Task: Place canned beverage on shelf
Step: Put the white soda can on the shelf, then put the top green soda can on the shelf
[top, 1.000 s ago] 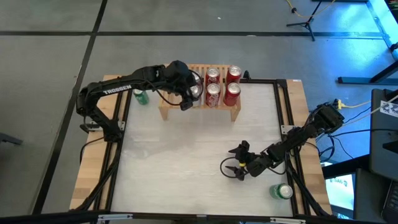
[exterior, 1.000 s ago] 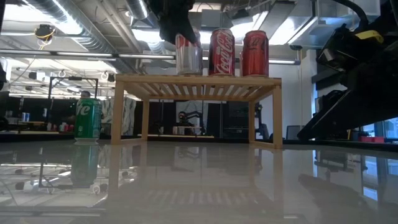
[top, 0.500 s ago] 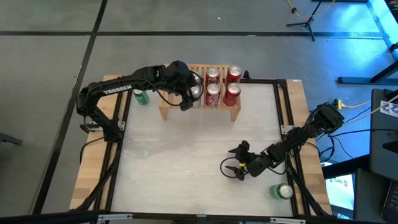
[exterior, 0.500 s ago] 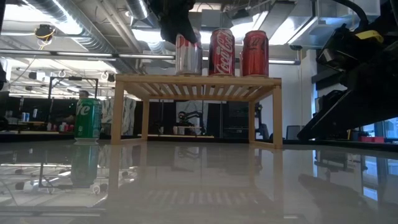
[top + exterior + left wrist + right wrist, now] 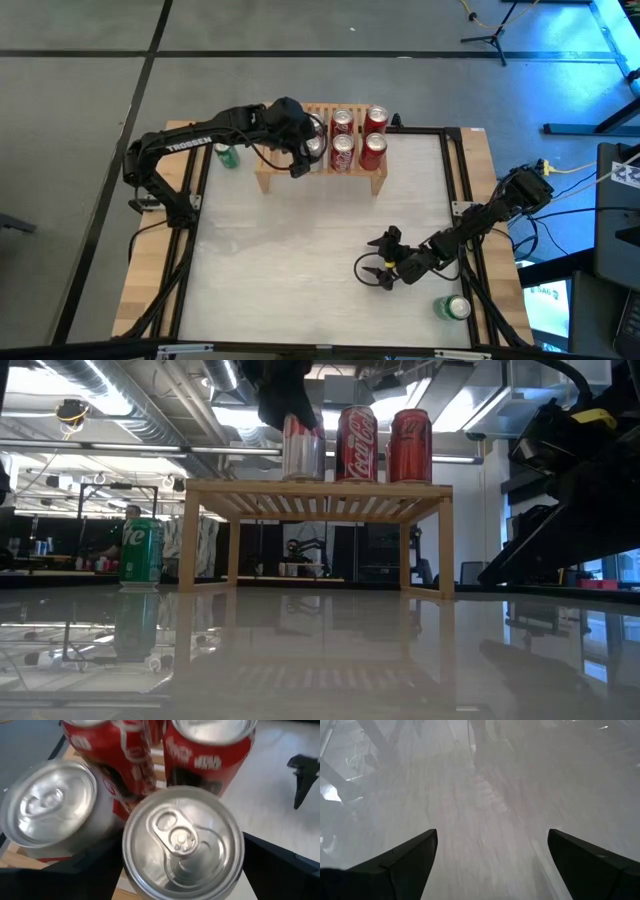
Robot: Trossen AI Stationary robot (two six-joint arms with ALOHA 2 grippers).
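Observation:
The light-wood shelf stands at the table's far edge. Several red cans stand upright on its slats. My left gripper is over the shelf's left part, open around a red-and-silver can. Another can stands just beside that one. My right gripper is open and empty, low over the table's near right part; its fingers show wide apart. My left gripper has the can's side wall just below the rim between its two fingers, one on either side. The fingers come from above, pointing down. The can is upright, its base resting on the slats.
A green can stands on the table left of the shelf. Another green can stands at the near right corner. The slats left of the can between my left fingers are bare. The white tabletop spreads between the arms.

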